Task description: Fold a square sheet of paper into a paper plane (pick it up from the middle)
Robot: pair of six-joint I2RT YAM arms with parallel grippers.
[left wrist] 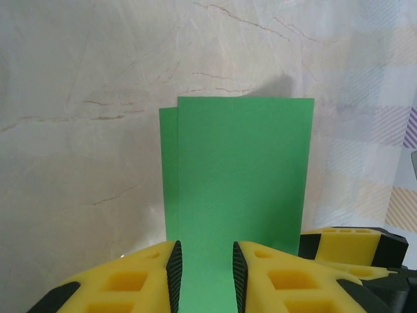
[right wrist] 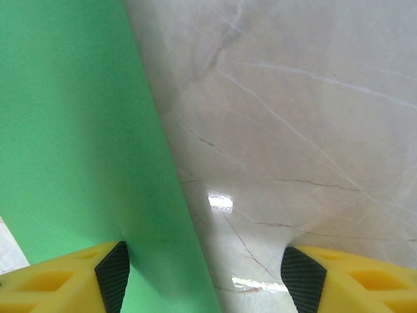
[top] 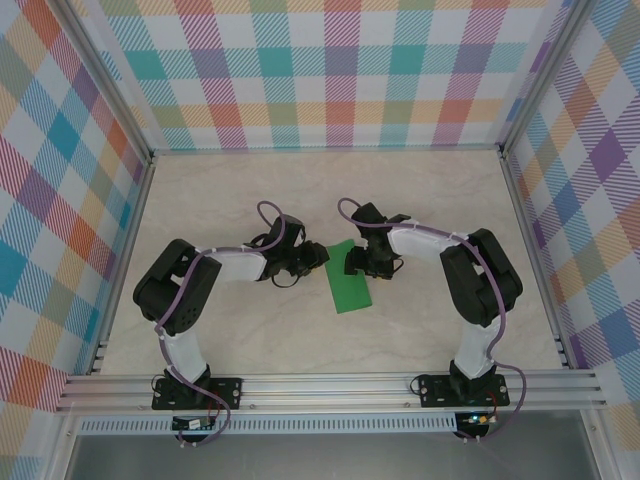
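Bright even light, glare on the table (right wrist: 313, 130), nearby paper (right wrist: 65, 130) perhaps slightly blurred.

Left jaws narrow; right jaws wide

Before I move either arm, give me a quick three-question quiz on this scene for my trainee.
1. True or false: the green paper lies on the table as one single layer.
2. The right gripper has its jaws: A) wide apart, B) shut on the paper, C) shut on nothing.
3. In the left wrist view, what shows in the gap between the pads of the left gripper?

Key
1. False: it is folded over, and a second layer's edge peeks out along one side.
2. A.
3. The green paper.
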